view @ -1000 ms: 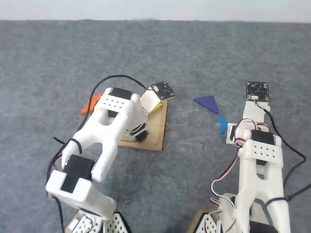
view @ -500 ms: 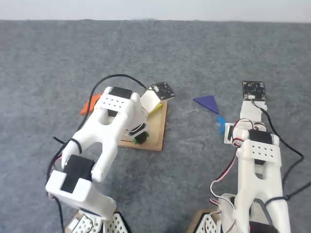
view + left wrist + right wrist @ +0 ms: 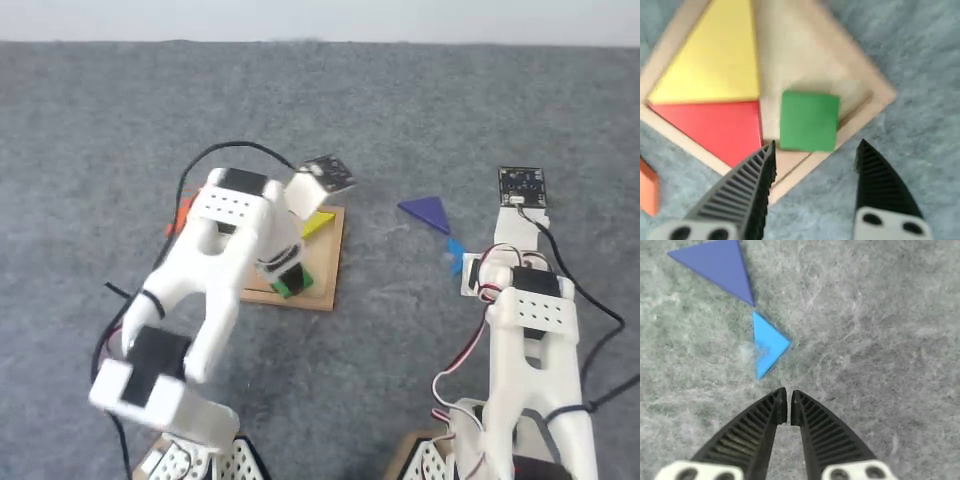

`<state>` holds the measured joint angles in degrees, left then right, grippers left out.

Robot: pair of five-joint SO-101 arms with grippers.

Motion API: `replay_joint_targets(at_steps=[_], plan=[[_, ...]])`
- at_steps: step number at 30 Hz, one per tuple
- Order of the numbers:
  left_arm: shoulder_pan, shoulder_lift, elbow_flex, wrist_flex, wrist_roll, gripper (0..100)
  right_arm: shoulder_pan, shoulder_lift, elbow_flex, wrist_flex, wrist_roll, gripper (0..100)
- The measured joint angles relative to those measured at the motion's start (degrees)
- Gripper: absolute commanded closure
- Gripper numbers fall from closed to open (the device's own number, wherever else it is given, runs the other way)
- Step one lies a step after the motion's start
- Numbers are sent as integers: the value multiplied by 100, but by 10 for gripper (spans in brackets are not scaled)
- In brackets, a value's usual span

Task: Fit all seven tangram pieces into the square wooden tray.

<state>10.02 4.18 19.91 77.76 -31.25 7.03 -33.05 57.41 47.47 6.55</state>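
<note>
The square wooden tray (image 3: 879, 93) holds a yellow triangle (image 3: 715, 55), a red triangle (image 3: 710, 130) and a green square (image 3: 809, 120), which rests partly on the rim near one corner. My left gripper (image 3: 816, 147) hovers open above the green square with nothing between its fingers. From above, the tray (image 3: 326, 268) sits under the left arm, with the green square (image 3: 293, 283) at its near edge. An orange piece (image 3: 180, 215) lies beside the tray. My right gripper (image 3: 788, 392) is shut and empty, just short of a light blue triangle (image 3: 767, 345). A purple triangle (image 3: 720, 265) lies beyond it.
Grey felt covers the table. In the high view the purple triangle (image 3: 427, 212) and the light blue triangle (image 3: 455, 250) lie between the tray and the right arm (image 3: 530, 310). A black cable loops over the left arm.
My left gripper has opened wider over the tray, leaving the green square lying partly on its rim. The right arm shifted slightly to the left, then stayed still.
</note>
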Motion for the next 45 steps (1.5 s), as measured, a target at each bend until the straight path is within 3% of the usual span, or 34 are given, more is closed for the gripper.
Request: replay_joint_targets(at_steps=[6,13,29,38,45], plan=[[923,-615,440,-440,475,860,-9,0,0,0,0,968],[985,-563,923,-914,519,966,-18,0,0,0,0,968],[413,-158,923,-949,97,967,-18,0,0,0,0,968],[431,-158,923,-914,97,967,0,0,0,0,0,968],[949,-158,923,-756,167,967,9,0,0,0,0,968]])
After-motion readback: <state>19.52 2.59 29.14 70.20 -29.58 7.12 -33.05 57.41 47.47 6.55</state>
